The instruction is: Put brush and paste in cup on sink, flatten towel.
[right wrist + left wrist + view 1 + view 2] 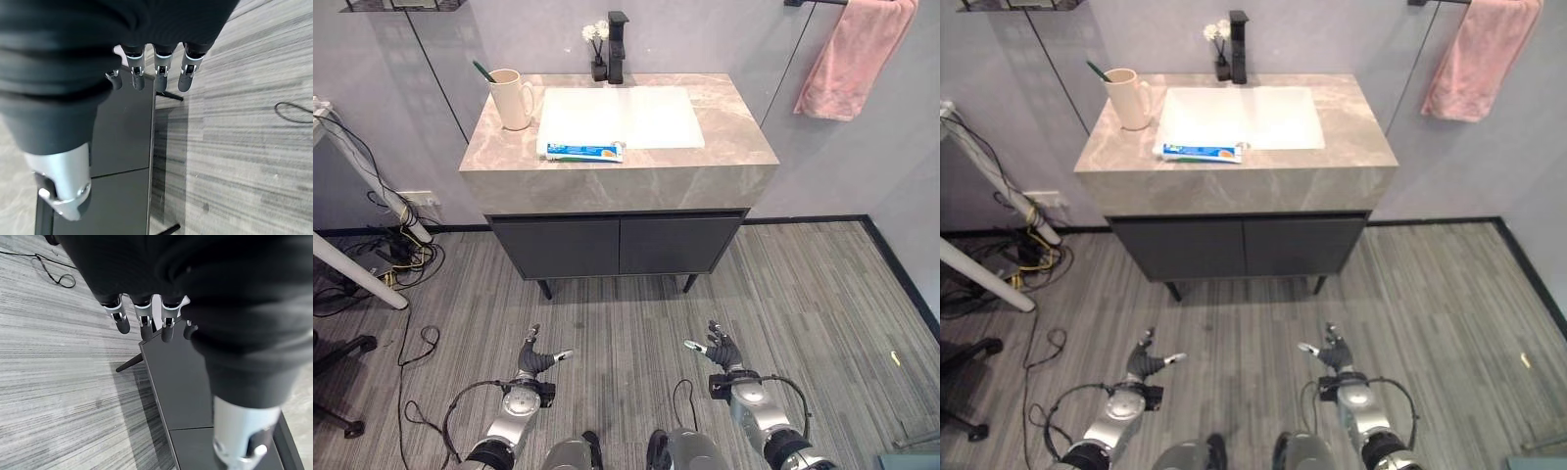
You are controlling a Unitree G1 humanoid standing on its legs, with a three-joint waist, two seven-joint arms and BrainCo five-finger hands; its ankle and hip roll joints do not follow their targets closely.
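A beige cup (pixel 512 98) stands at the back left of the marble sink counter (pixel 617 174), with a green toothbrush (pixel 483 70) sticking out of it. A blue and white toothpaste tube (pixel 584 151) lies flat near the counter's front edge, against the white basin (pixel 622 117). A pink towel (pixel 853 57) hangs bunched on a wall bar at the upper right. My left hand (pixel 536 360) and right hand (pixel 722 350) hang low over the floor well short of the cabinet, both with straight fingers (pixel 142 319) and holding nothing.
A black faucet (pixel 616 46) and a small vase of white flowers (pixel 596 44) stand behind the basin. The dark cabinet (pixel 619 245) sits on thin legs under the counter. White table legs (pixel 357 264) and cables (pixel 396 257) crowd the floor at the left.
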